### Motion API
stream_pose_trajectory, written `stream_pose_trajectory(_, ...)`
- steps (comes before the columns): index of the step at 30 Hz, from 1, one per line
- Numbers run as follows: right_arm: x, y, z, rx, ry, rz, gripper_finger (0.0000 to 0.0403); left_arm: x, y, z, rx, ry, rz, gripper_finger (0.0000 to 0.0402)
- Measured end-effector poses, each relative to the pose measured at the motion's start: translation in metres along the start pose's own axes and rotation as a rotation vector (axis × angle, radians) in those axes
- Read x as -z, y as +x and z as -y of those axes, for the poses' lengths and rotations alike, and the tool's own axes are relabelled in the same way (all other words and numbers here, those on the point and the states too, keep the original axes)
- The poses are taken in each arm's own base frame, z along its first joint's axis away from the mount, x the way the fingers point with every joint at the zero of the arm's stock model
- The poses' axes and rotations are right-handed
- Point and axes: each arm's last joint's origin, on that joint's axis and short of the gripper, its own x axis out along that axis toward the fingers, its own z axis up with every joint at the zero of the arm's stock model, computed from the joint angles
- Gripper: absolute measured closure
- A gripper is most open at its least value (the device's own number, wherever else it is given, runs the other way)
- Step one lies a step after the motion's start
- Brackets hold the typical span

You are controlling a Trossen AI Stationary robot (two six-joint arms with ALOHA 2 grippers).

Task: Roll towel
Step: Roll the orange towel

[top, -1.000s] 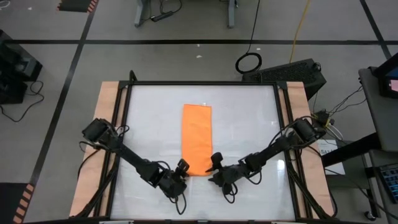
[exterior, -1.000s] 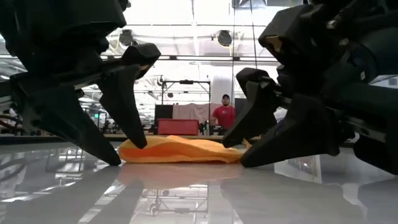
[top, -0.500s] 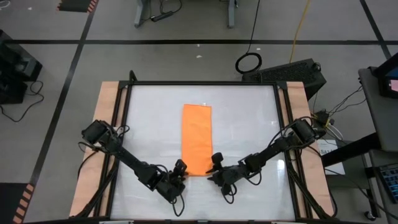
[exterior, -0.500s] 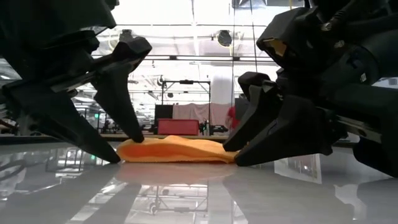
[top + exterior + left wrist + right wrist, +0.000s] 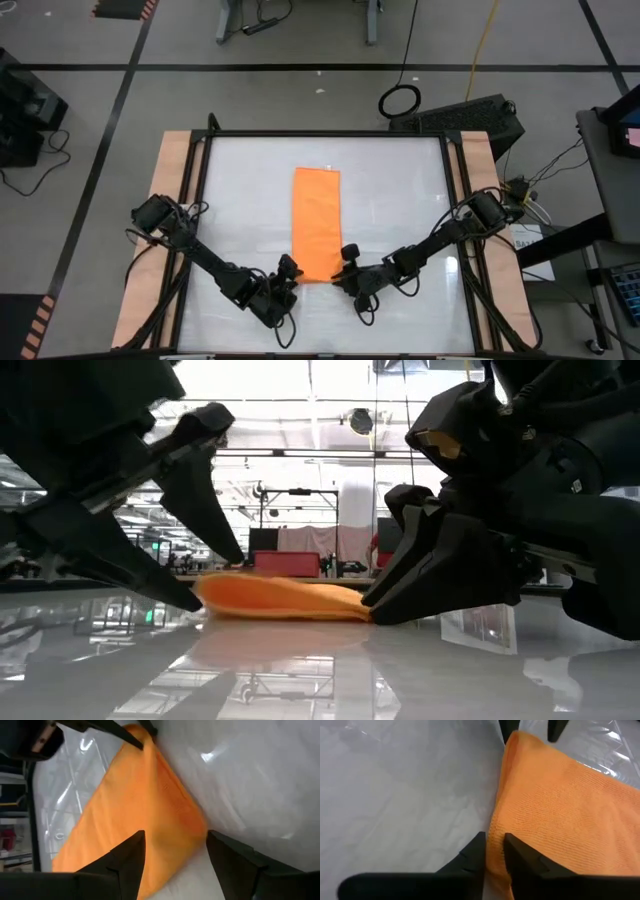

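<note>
Towel: one bright orange cloth, folded into a long narrow strip, lay flat near the middle of the white tabletop. Its long axis ran from the far side toward the arms' side.

Towel, near end: this short edge lay between the two pincers. In the low view the towel showed as a low orange mound on the glossy surface, with dark fingers at either end.

Left pincer: stood at the towel's near-left corner, low over the tabletop. Its fingers were spread well apart. In the left wrist view the corner of the towel lay in the gap between the two fingers, and neither finger was seen pressing on the cloth. It had hold of nothing.

Right pincer: stood at the towel's near-right corner, opposite the left one. In the right wrist view its fingers stood nearly together, with only a narrow slit left, right at the folded edge of the towel. Whether cloth was caught in that slit could not be told.

Arms: both reached in from the left and right sides of the tabletop, angled toward each other.

Surround: wooden strips ran along the tabletop's left and right sides.
</note>
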Motion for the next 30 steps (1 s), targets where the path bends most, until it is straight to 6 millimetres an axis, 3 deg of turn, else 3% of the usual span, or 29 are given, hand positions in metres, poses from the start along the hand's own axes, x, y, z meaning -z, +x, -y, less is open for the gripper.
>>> stream_pose_trajectory(8,0.001,0.001,0.003,0.011,0.004,-0.007,0.0396,0.0,0.003,-0.004,-0.008,-0.024,-0.001,0.0185)
stream_pose_trajectory(18,0.001,0.001,0.003,0.003,0.06,-0.008,0.0401,0.004,0.018,-0.008,0.082,-0.035,-0.018,0.0193)
stream_pose_trajectory(22,0.001,0.001,0.003,-0.002,0.078,-0.01,0.0402,0.004,0.016,-0.004,0.093,-0.008,-0.013,0.0235)
stream_pose_trajectory(30,0.002,0.002,0.003,-0.013,0.111,-0.015,0.0402,0.003,0.012,0.003,0.132,-0.016,-0.001,0.0363)
